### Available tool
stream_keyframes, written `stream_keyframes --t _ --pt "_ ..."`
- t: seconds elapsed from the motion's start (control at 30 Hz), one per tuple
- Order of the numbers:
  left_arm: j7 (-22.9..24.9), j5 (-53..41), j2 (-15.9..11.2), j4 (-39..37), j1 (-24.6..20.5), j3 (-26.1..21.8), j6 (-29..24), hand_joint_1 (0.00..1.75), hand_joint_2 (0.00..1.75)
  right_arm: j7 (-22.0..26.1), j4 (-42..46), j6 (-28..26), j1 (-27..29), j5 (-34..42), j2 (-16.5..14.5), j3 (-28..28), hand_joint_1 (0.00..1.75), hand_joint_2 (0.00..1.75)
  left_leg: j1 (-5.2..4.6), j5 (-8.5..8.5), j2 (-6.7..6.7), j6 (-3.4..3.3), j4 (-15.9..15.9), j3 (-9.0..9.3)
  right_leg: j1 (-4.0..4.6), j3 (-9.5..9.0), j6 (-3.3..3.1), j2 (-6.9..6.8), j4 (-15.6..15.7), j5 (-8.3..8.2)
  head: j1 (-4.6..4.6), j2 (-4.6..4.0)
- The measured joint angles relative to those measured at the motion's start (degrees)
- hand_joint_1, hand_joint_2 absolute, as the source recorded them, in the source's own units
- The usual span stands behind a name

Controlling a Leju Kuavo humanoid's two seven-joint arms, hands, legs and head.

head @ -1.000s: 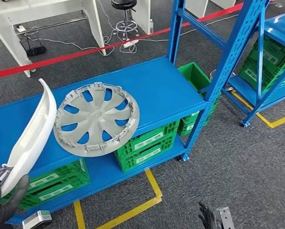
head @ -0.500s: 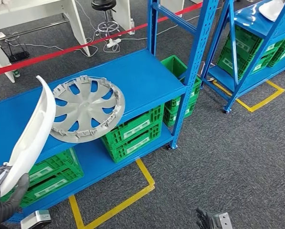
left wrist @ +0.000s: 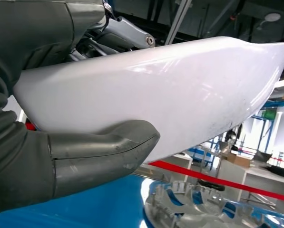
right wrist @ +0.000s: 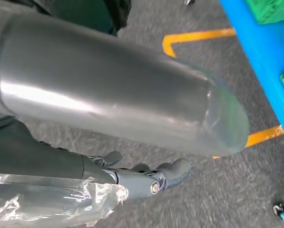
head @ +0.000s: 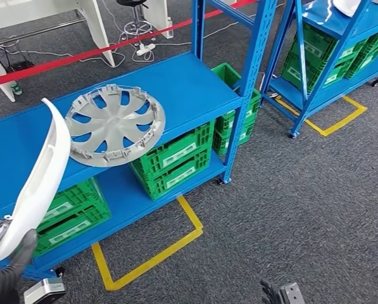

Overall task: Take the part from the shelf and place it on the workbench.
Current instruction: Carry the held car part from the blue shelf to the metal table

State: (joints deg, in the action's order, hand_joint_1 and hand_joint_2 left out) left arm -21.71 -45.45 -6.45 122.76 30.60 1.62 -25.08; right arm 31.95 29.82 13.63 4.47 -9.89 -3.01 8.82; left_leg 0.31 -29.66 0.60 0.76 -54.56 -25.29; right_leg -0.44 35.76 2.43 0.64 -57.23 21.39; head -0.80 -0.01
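The left hand (head: pixel 2 269) grips the lower end of the white part (head: pixel 36 180), a long curved panel that rises from the hand and arcs up over the front edge of the blue shelf (head: pixel 187 85). In the left wrist view the thick grey thumb (left wrist: pixel 108 154) presses along the part's (left wrist: pixel 161 95) glossy face, with darker fingers behind its upper edge, so the part is off the shelf and carried in that hand.

On the shelf's upper deck lies a grey wheel cover (head: pixel 114 123), flat, hollow side up, with clips around its rim; it sits just beside the raised tip of the part without clearly touching it. The same wheel cover (left wrist: pixel 190 206) shows under the part in the left wrist view.

On the lower deck stand green crates (head: pixel 172 164), stacked two high in the middle, with another stack (head: pixel 69 215) nearer the left hand and a third (head: pixel 237 104) behind the shelf's upright. Their contents are hidden by the deck above or by the crates stacked on them. A second blue shelf (head: pixel 330 50) stands to the right, also with green crates (head: pixel 339 54) on it.

The right hand (head: pixel 273 294) hangs low over the grey carpet. In the right wrist view its fingers (right wrist: pixel 161 175) are loosely extended and apart, holding nothing. Yellow tape (head: pixel 148 263) marks the floor, and a red tape (head: pixel 81 54) runs behind the shelf.
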Motion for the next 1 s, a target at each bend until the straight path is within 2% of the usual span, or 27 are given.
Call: stream_keyframes --t 0.03,0.07,0.1,0.13,0.2,0.23,0.27,0.3,0.33,0.37,0.4,0.43,0.47,0.5,0.53,0.57,0.6,0.63,0.7,0.73,0.77,0.8,0.87,0.9,0.93,0.97,1.0 --pt "0.0 0.0 0.1 0.0 0.0 -0.1 0.0 1.75 1.75 -0.2 0.1 -0.8 0.0 -0.3 0.0 0.1 0.00 0.00 -0.02 0.34 -0.17 -0.53 -0.1 -0.54 -0.10 0.23 0.28 0.02 0.0 -0.17 0.02 0.00" --pt "-0.1 0.0 0.3 0.0 0.0 -0.2 0.0 1.75 1.75 -0.5 0.2 -1.5 0.1 -0.6 0.0 0.3 0.00 0.00 -0.05 0.82 -0.33 -1.12 -0.2 -1.07 -0.19 0.69 0.51 -0.03 -0.6 0.65 -0.04 -0.01" --pt "-0.1 0.0 0.5 -0.1 0.1 -0.2 0.0 1.75 1.75 -1.0 0.3 -2.2 0.2 -0.7 -0.1 0.4 0.00 0.00 -0.04 1.40 -0.50 -1.68 -0.2 -1.66 -0.24 1.33 0.73 -0.09 -2.0 2.53 -0.10 -0.01" --pt "-0.1 -0.1 0.7 -0.1 0.2 -0.3 0.1 1.75 1.75 -1.5 0.3 -2.9 0.1 -0.8 -0.2 0.6 0.00 0.00 -0.07 2.01 -0.65 -2.09 -0.2 -2.33 -0.28 2.18 0.87 -0.18 -4.8 5.41 -0.22 -0.01" --pt "-0.1 -0.3 1.1 -0.1 0.4 -0.6 0.0 1.75 1.75 -2.2 0.3 -4.0 -0.1 -1.2 -0.4 0.9 0.00 0.00 -0.35 3.26 -0.82 -2.50 -0.2 -3.76 -0.25 3.78 1.05 -0.24 -12.3 10.73 -0.41 0.00" --pt "-0.1 -0.5 1.3 -0.1 0.4 -0.8 0.0 1.75 1.75 -2.4 0.2 -4.3 -0.3 -1.3 -0.5 1.1 0.00 0.00 -0.54 3.93 -0.90 -2.58 -0.3 -4.57 -0.22 4.00 1.03 -0.24 -15.4 11.70 -0.45 0.00" --pt "-0.2 -0.6 1.5 -0.1 0.5 -1.0 0.0 1.75 1.75 -2.5 -0.1 -4.4 -0.4 -1.4 -0.6 1.3 0.00 0.00 -0.74 4.56 -0.94 -2.61 -0.3 -5.38 -0.17 3.45 0.92 -0.24 -16.7 11.24 -0.45 -0.01" --pt "-0.2 -0.6 1.6 -0.1 0.5 -1.2 0.0 1.75 1.75 -2.6 -0.4 -4.1 -0.6 -1.5 -0.6 1.5 0.00 0.00 -0.93 5.21 -0.97 -2.61 -0.4 -6.25 -0.10 2.00 0.69 -0.24 -16.3 9.88 -0.46 0.00" --pt "-0.4 -0.6 1.7 -0.2 0.5 -1.3 0.0 1.75 1.75 -2.6 -0.8 -3.5 -0.8 -1.5 -0.6 1.7 0.00 0.00 -1.09 5.79 -0.98 -2.56 -0.5 -7.03 0.01 -0.51 0.36 -0.26 -13.6 8.27 -0.46 -0.01" --pt "-0.6 -0.4 1.8 -0.2 0.5 -1.4 0.0 1.75 1.75 -2.5 -1.3 -2.8 -1.1 -1.5 -0.6 1.7 0.00 0.00 -1.24 6.33 -0.98 -2.45 -0.6 -7.65 0.17 -3.76 -0.04 -0.30 -9.4 7.58 -0.45 -0.01" --pt "-0.8 -0.3 1.8 -0.3 0.5 -1.5 0.0 1.75 1.75 -2.4 -1.7 -2.2 -1.4 -1.5 -0.7 1.8 0.00 0.00 -1.39 6.85 -1.00 -2.29 -0.8 -8.12 0.29 -7.16 -0.33 -0.37 -4.5 7.70 -0.44 -0.01" --pt "-1.0 -0.2 1.9 -0.3 0.5 -1.5 0.0 1.75 1.75 -2.3 -2.2 -1.6 -1.8 -1.5 -0.7 1.9 0.00 0.00 -1.48 7.41 -1.06 -2.08 -0.8 -8.37 0.44 -9.48 -0.49 -0.41 -0.8 8.16 -0.35 -0.01" --pt "-1.1 0.0 1.9 -0.4 0.4 -1.6 0.0 1.75 1.75 -2.1 -2.6 -1.2 -2.1 -1.6 -0.8 1.9 0.00 0.00 -1.47 7.95 -1.13 -1.83 -0.8 -8.51 0.61 -10.76 -0.57 -0.41 1.6 8.75 -0.33 -0.01" --pt "-1.2 0.0 2.0 -0.4 0.3 -1.6 0.1 1.75 1.75 -1.9 -3.2 -1.0 -2.3 -1.8 -0.8 1.9 0.00 0.00 -1.41 8.45 -1.18 -1.55 -0.8 -8.64 0.72 -10.96 -0.65 -0.39 2.5 8.73 -0.33 0.00" --pt "-1.4 0.1 2.0 -0.5 0.3 -1.6 0.1 1.75 1.75 -1.8 -3.8 -0.8 -2.4 -1.9 -0.9 1.9 0.00 0.00 -1.28 8.73 -1.17 -1.24 -0.8 -8.81 0.73 -10.36 -0.92 -0.40 2.5 8.23 -0.32 -0.01" --pt "-1.5 0.1 2.0 -0.5 0.3 -1.6 0.1 1.75 1.75 -1.7 -4.3 -0.6 -2.5 -2.0 -1.0 1.9 0.00 0.00 -1.17 8.09 -1.06 -0.85 -1.2 -9.20 0.70 -9.87 -1.34 -0.46 2.5 7.73 -0.37 -0.01" --pt "-1.6 0.1 2.1 -0.6 0.3 -1.6 0.1 1.75 1.75 -1.6 -4.8 -0.5 -2.5 -2.0 -1.0 1.9 0.00 0.00 -1.08 6.30 -0.93 -0.43 -2.4 -9.81 0.60 -9.17 -1.80 -0.56 2.6 7.06 -0.23 -0.01" --pt "-1.7 0.1 2.1 -0.7 0.3 -1.6 0.1 1.75 1.75 -1.5 -5.2 -0.3 -2.6 -2.1 -1.0 1.9 0.00 0.00 -0.94 3.54 -0.81 -0.01 -4.7 -10.65 0.49 -8.35 -2.16 -0.66 2.7 6.28 -0.08 -0.01" --pt "-1.8 0.2 2.2 -0.8 0.3 -1.6 0.1 1.75 1.75 -1.3 -5.7 -0.3 -2.7 -2.1 -1.0 2.0 0.00 0.00 -0.62 -2.37 -0.74 0.65 -11.8 -12.53 0.48 -6.65 -2.42 -0.70 2.6 4.70 0.19 0.01" --pt "-1.8 0.2 2.2 -0.9 0.3 -1.6 0.1 1.75 1.75 -1.3 -6.0 -0.3 -2.7 -2.1 -1.0 2.0 0.00 0.00 -0.46 -3.63 -0.74 0.86 -15.2 -13.04 0.45 -5.75 -2.32 -0.70 2.5 3.93 0.19 0.00" --pt "-1.8 0.2 2.2 -1.0 0.3 -1.6 0.1 1.75 1.75 -1.3 -6.2 -0.2 -2.8 -2.1 -1.0 2.0 0.00 0.00 -0.31 -3.41 -0.74 1.04 -17.1 -12.87 0.39 -4.80 -2.16 -0.71 2.3 3.20 0.19 0.00" --pt "-1.8 0.2 2.3 -1.1 0.2 -1.6 0.1 1.75 1.75 -1.2 -6.5 -0.2 -2.8 -2.1 -1.0 2.0 0.00 0.00 -0.17 -2.00 -0.74 1.23 -17.1 -11.78 0.28 -3.74 -1.93 -0.71 2.1 2.55 0.19 0.00" --pt "-1.6 0.0 2.3 -1.3 0.2 -1.6 0.4 1.75 1.75 -1.1 -6.9 -0.2 -2.8 -2.1 -1.0 2.0 0.00 0.00 0.22 1.09 -0.71 1.68 -11.7 -7.00 0.00 -1.74 -1.33 -0.70 1.3 1.53 0.20 0.00" --pt "-1.4 -0.2 2.3 -1.4 0.1 -1.6 0.6 1.75 1.75 -1.0 -7.0 -0.2 -2.8 -2.1 -1.0 2.0 0.00 0.00 0.36 1.34 -0.59 1.85 -7.4 -4.01 -0.05 -0.90 -1.00 -0.65 0.7 1.14 0.27 0.00" --pt "-1.2 -0.4 2.3 -1.4 0.1 -1.6 0.8 1.75 1.75 -0.7 -7.1 -0.2 -2.8 -2.1 -1.0 2.1 0.00 0.00 0.41 0.87 -0.45 1.61 -3.9 -1.74 -0.03 -0.26 -0.65 -0.60 0.3 0.71 0.30 0.00" --pt "-1.0 -0.6 2.3 -1.6 0.0 -1.6 1.0 1.75 1.75 -0.4 -7.3 -0.1 -2.8 -2.1 -1.0 2.1 0.00 0.00 0.38 0.17 -0.34 1.22 -1.6 -0.41 0.05 0.17 -0.34 -0.55 0.0 0.23 0.36 0.01" --pt "-0.9 -0.9 2.3 -1.7 -0.1 -1.5 1.1 1.75 1.75 0.0 -7.5 -0.1 -2.7 -2.1 -1.0 2.1 0.00 0.00 0.20 -0.28 -0.25 0.61 -0.5 -0.07 0.04 0.45 -0.03 -0.51 -0.1 -0.27 0.37 0.01"
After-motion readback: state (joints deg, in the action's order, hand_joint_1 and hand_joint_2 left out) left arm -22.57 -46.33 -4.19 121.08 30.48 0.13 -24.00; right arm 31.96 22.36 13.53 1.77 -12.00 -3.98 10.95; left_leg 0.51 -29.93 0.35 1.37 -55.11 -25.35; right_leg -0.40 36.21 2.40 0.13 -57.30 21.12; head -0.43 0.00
